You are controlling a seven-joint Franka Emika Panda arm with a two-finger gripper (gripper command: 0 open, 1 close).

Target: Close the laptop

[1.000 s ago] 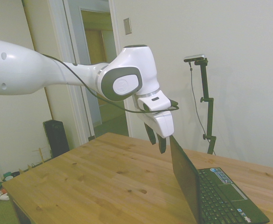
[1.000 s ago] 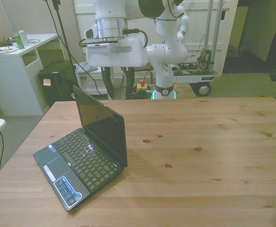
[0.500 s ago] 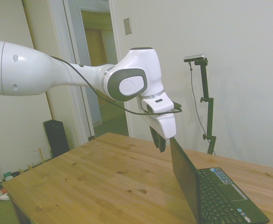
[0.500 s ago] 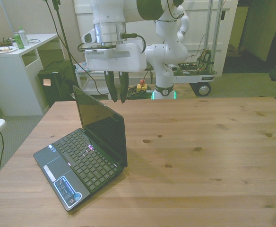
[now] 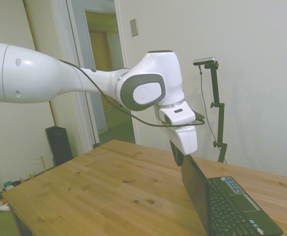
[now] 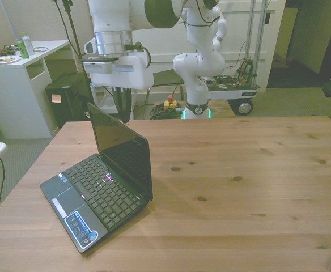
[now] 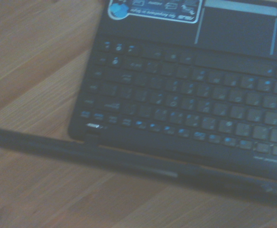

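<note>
The laptop (image 6: 106, 190) stands open on the wooden table (image 6: 239, 170) toward the front view's left, its dark screen (image 6: 124, 152) upright and its black keyboard (image 5: 229, 206) showing. My gripper (image 6: 124, 110) hangs just above and behind the lid's top edge (image 5: 186, 160), its dark fingers (image 5: 178, 158) close together with nothing between them. I cannot tell whether they touch the lid. The wrist view looks down on the keyboard (image 7: 186, 104), a blue sticker (image 7: 152, 9), the touchpad (image 7: 238, 23) and the lid's edge (image 7: 129, 164) as a dark bar.
A white desk (image 6: 18, 68) with a green can (image 6: 22, 48) stands off the table at the front view's left. A second white robot on a wheeled base (image 6: 211, 73) stands behind the table. A black speaker (image 5: 59, 145) sits by the doorway.
My gripper has shifted toward the front view's left and come down to the lid's top edge. The laptop's lid holds the same angle.
</note>
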